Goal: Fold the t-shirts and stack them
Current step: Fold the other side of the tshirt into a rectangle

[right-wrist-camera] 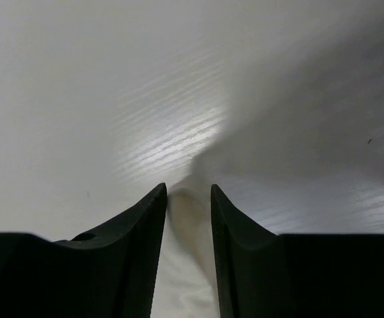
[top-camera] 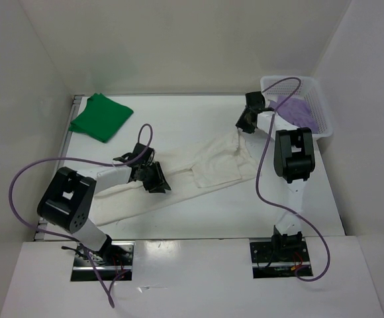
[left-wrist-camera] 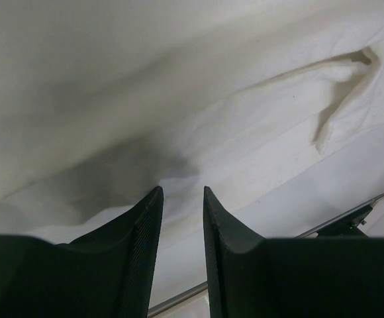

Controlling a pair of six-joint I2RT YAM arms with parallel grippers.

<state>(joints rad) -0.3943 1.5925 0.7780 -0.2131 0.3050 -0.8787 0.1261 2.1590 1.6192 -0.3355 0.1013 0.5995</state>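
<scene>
A white t-shirt [top-camera: 212,162] lies spread in a long diagonal band across the table. My left gripper [top-camera: 153,179] hovers low over its middle. Seen from the left wrist, the jaws [left-wrist-camera: 182,189] stand apart with nothing between them, and rumpled white cloth [left-wrist-camera: 245,119] lies just beyond the tips. My right gripper [top-camera: 245,126] is at the shirt's far right end. There the jaws [right-wrist-camera: 189,187] are apart too, and a raised fold of white cloth [right-wrist-camera: 185,265] sits between them. A green t-shirt [top-camera: 101,117] lies folded at the back left. A lavender t-shirt [top-camera: 296,109] sits bunched in the basket.
A white lattice basket [top-camera: 321,99] stands at the back right corner, right behind the right arm. White walls enclose the table on three sides. A metal rail [left-wrist-camera: 351,212] runs along the table's left edge. Purple cables loop from both arms.
</scene>
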